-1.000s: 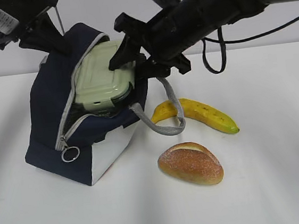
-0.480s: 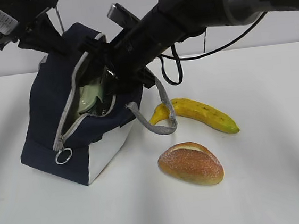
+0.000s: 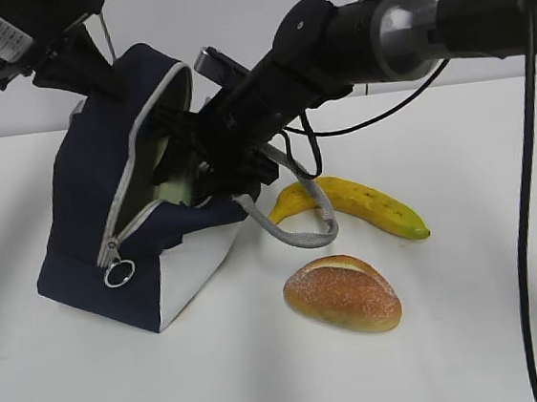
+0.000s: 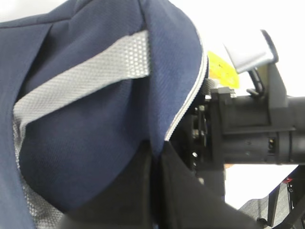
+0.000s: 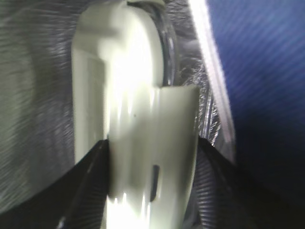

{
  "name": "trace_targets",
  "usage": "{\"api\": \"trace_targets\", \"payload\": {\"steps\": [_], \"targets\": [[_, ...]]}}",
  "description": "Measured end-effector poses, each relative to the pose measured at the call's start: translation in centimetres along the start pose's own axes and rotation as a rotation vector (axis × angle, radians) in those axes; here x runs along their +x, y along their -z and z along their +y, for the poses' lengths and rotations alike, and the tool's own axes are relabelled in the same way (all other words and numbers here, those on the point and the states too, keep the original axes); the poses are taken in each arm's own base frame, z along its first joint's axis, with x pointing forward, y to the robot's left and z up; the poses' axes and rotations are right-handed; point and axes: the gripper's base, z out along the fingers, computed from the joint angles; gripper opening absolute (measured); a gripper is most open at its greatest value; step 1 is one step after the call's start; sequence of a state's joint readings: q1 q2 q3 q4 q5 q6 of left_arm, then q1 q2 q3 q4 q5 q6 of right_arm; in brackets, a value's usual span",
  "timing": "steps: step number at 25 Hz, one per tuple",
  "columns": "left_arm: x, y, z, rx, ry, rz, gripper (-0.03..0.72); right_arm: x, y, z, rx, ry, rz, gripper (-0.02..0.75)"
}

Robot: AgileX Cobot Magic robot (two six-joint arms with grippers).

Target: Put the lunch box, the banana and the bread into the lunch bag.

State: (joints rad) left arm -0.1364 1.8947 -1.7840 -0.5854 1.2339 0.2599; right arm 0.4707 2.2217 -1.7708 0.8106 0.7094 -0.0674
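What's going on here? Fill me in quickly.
The right gripper is deep inside the boxy navy-blue fabric lunch bag, clamped on the clear lunch box with the sage-green lid. The left gripper pinches the bag's rim, holding it open. The curved yellow banana and oval golden-brown bread roll wait on the white table.

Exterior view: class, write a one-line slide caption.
Right gripper pushes the sage-green-lidded lunch box into the navy fabric lunch bag; yellow banana and golden bread roll wait.

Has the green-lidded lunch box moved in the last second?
Yes. The lunch box has sunk deeper into the lunch bag; the banana stayed put.
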Motion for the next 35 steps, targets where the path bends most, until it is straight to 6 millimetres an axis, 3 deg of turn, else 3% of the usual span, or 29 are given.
{"api": "trace_targets", "payload": {"steps": [9,17,21,28,31,35], "targets": [[0.0,-0.1,0.0,0.0,0.001,0.002,-0.002,-0.2,-1.4,-0.9,-0.002,-0.043,-0.031,0.429],[0.0,-0.2,0.1,0.0,0.003,0.005,-0.002,-0.1,-1.0,-0.7,-0.003,0.006,-0.001,0.49],[0.0,-0.2,0.1,0.0,0.003,0.005,-0.002,-0.8,1.4,0.1,0.012,0.097,0.053,0.491],[0.0,-0.2,0.2,-0.001,0.003,0.005,-0.002,-3.2,8.8,2.5,0.069,0.279,0.069,0.494],[0.0,-0.2,0.2,-0.001,0.003,0.005,-0.002,-3.7,11.5,2.5,0.156,0.347,0.112,0.494],[0.0,-0.2,0.2,-0.001,0.003,0.005,-0.002,-4.4,13.6,1.5,0.339,0.435,0.097,0.493]]}}
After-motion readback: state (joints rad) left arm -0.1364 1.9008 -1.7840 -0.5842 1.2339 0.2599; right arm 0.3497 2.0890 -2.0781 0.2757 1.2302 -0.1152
